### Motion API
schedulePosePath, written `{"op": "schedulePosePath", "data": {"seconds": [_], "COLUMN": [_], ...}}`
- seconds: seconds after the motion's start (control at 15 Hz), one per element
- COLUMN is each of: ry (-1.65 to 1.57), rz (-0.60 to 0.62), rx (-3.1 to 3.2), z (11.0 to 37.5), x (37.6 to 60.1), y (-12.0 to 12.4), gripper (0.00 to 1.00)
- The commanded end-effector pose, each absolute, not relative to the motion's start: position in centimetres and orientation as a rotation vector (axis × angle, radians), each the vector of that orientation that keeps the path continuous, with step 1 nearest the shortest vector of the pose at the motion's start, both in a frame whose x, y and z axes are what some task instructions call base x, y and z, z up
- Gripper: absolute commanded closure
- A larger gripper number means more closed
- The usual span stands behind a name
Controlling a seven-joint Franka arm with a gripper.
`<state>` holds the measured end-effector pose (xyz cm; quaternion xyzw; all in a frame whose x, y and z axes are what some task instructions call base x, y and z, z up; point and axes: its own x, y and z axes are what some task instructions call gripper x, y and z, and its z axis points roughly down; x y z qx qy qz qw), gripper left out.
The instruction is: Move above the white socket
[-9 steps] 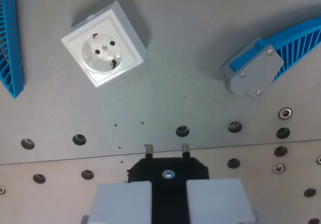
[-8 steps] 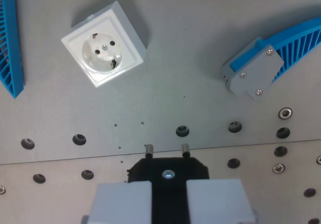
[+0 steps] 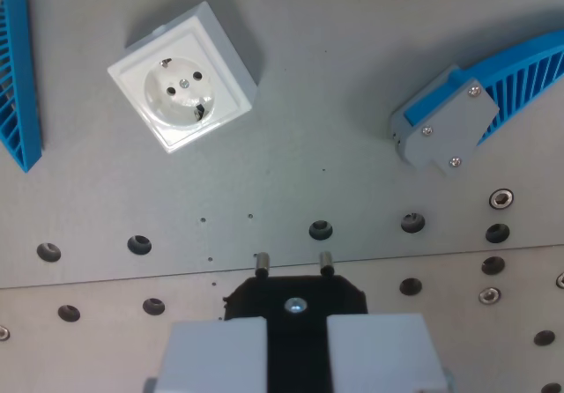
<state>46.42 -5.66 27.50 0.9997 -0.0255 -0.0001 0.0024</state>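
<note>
1. No brand, label or readable writing on anything in view.
2. White socket (image 3: pixel 182 89): upper part of the wrist view's left, flat on the grey surface (image 3: pixel 308 137), rotated so its square face sits diagonal. Round recess shows two pin holes and a centre screw.
3. Hand (image 3: pixel 295 344): bottom centre, two light grey fingers (image 3: pixel 216 353) pinching a black plug (image 3: pixel 295 300) between them. Two metal pins (image 3: pixel 293 261) stick out of the plug toward the frame's top.
4. Socket is well apart from the hand, up and toward the wrist view's left. Bare surface between them.
5. Blue ribbed part with a grey screwed end block (image 3: pixel 441 129): at the wrist view's right, clear of the socket.
6. Another blue ribbed piece (image 3: pixel 18 76): at the wrist view's left edge, near the socket, not touching.
7. Lower strip of the surface has rows of holes (image 3: pixel 321 229), some with screws.
</note>
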Motion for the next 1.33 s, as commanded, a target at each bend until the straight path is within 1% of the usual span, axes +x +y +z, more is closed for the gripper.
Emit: {"op": "schedulePosePath", "data": {"seconds": [0.07, 0.73, 1.33], "ry": [-0.046, 0.080, 0.248], "rz": [-0.001, 0.046, 0.096], "rx": [3.137, 3.140, 3.139], "z": [27.3, 25.7, 22.8], "x": [46.4, 46.5, 46.5], "y": [-5.6, -5.1, -3.9], "gripper": [1.00, 1.00, 1.00]}}
